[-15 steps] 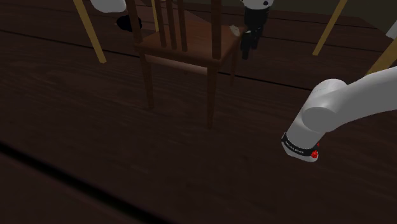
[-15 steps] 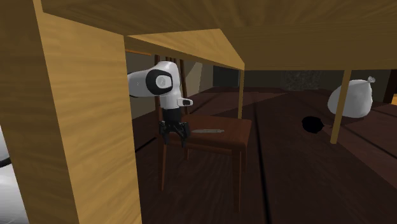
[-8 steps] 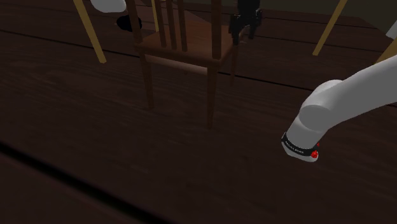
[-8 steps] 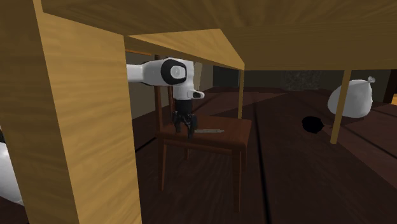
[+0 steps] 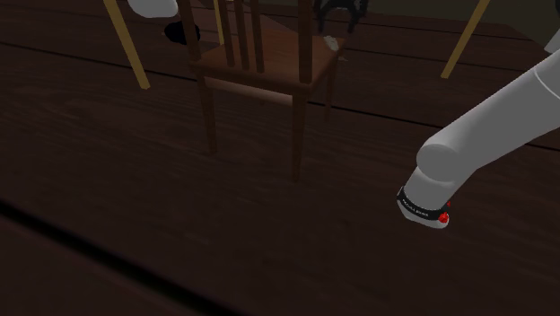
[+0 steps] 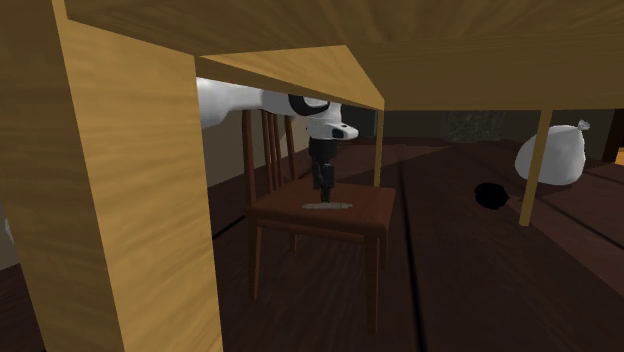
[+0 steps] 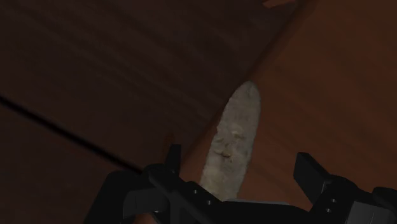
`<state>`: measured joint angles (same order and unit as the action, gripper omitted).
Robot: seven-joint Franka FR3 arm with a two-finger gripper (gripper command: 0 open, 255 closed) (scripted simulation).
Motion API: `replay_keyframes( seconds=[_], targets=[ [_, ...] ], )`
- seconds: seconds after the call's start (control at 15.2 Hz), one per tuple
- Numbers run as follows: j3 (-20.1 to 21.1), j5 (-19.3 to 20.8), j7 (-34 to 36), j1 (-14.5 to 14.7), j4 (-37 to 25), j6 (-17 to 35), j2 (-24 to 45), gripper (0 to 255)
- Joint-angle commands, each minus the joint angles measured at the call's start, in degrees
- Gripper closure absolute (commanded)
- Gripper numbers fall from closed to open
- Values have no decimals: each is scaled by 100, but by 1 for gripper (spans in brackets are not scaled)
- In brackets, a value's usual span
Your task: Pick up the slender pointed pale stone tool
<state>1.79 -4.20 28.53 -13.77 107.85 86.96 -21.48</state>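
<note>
Stone tool [image 7: 232,146] flat on chair seat [image 6: 365,215], lying along its edge, dark floor [image 7: 95,76] beyond. Open air above seat, chair back [image 5: 240,31] to one side. Pincer [image 7: 238,158] hovering over tool, spread wide, holding nothing.

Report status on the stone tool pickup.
Gripper open, holding nothing. Stone tool flat on the chair seat, near its edge, below the gripper, untouched. Chair back beside the arm, not blocking.

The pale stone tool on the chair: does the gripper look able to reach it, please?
Probably yes: the open gripper hangs just above the stone tool, fingers astride it, nothing between.
</note>
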Motion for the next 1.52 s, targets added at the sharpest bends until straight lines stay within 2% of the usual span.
replay_keyframes(
  seconds=[0.0,0.46,0.53,1.12,1.45],
  targets=[
    [-8,-31,137,-39,50,138,51,0],
    [-2,-37,109,-37,592,566,-63,0],
    [0,-37,112,-36,587,569,-56,255],
    [-3,-36,110,-36,592,566,-63,255],
    [-20,-27,139,-23,108,183,37,255]
  ],
)
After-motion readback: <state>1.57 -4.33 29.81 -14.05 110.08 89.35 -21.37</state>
